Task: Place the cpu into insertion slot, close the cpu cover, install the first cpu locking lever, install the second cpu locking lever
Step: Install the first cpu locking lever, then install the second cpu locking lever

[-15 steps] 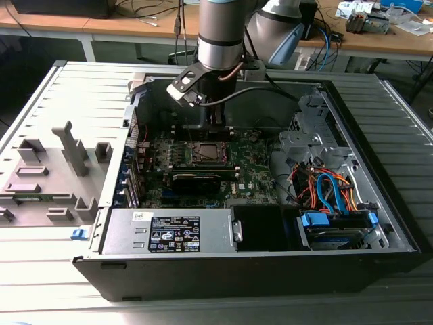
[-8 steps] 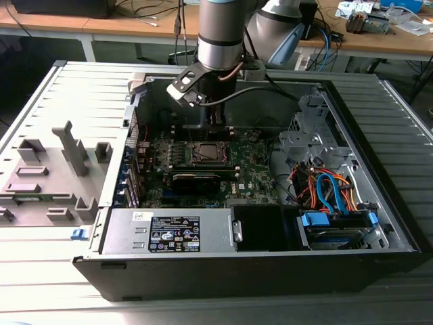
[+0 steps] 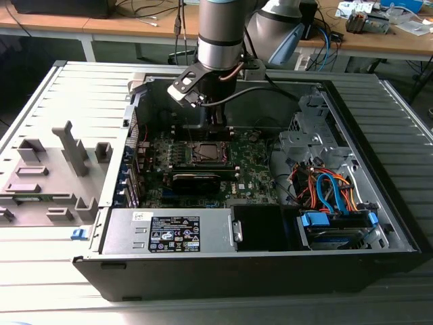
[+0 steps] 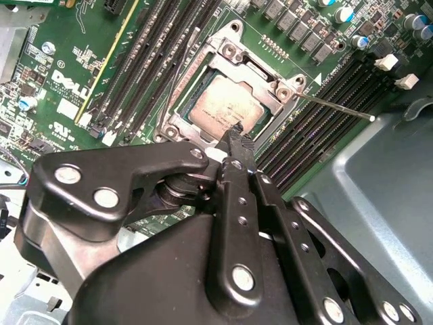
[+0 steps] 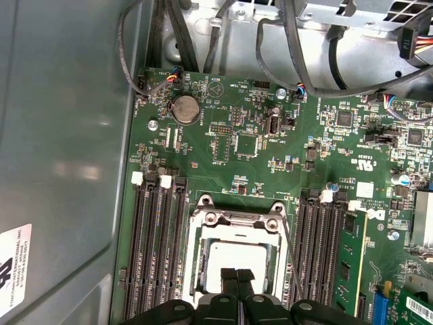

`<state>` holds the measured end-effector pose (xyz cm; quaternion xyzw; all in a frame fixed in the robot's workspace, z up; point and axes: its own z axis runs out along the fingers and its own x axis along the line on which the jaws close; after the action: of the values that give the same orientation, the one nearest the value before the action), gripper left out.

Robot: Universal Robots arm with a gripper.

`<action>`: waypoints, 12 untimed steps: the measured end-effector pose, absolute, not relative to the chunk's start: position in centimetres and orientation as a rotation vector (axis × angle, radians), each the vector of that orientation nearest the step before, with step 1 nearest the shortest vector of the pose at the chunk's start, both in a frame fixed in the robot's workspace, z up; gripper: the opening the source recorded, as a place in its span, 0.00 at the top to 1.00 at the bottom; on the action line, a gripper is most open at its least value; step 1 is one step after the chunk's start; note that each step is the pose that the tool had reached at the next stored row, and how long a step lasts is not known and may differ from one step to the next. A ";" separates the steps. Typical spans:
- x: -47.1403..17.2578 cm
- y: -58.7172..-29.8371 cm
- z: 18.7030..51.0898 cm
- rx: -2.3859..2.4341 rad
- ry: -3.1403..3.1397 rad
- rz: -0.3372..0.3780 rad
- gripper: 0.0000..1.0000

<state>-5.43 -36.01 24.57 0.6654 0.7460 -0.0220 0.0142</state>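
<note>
The cpu (image 4: 220, 108) lies flat in the insertion slot (image 3: 205, 152) on the green motherboard, its silver-grey top showing through the window of the cpu cover (image 5: 235, 220). The cover's silvery frame looks folded down around the chip (image 5: 237, 256). My gripper (image 4: 237, 139) hangs right over the socket's near edge, fingers together with nothing seen between them (image 5: 237, 277). One thin wire locking lever (image 4: 338, 108) sticks out sideways from the socket corner. Another wire lever (image 4: 177, 74) runs along the opposite side. In the exterior view the arm reaches down into the open case (image 3: 213, 135).
Long black memory slots (image 5: 155, 250) flank the socket on both sides. The grey case wall (image 5: 61, 135) stands close by. A power supply (image 3: 169, 233) and a drive cage with orange and blue cables (image 3: 331, 196) fill the case's front. A grey fixture (image 3: 47, 176) sits at the exterior view's left.
</note>
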 end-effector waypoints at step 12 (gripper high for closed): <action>-5.4 -36.0 24.6 2.069 2.325 -0.068 0.89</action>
<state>-5.43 -36.01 24.57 0.6644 0.7469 -0.0219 0.0143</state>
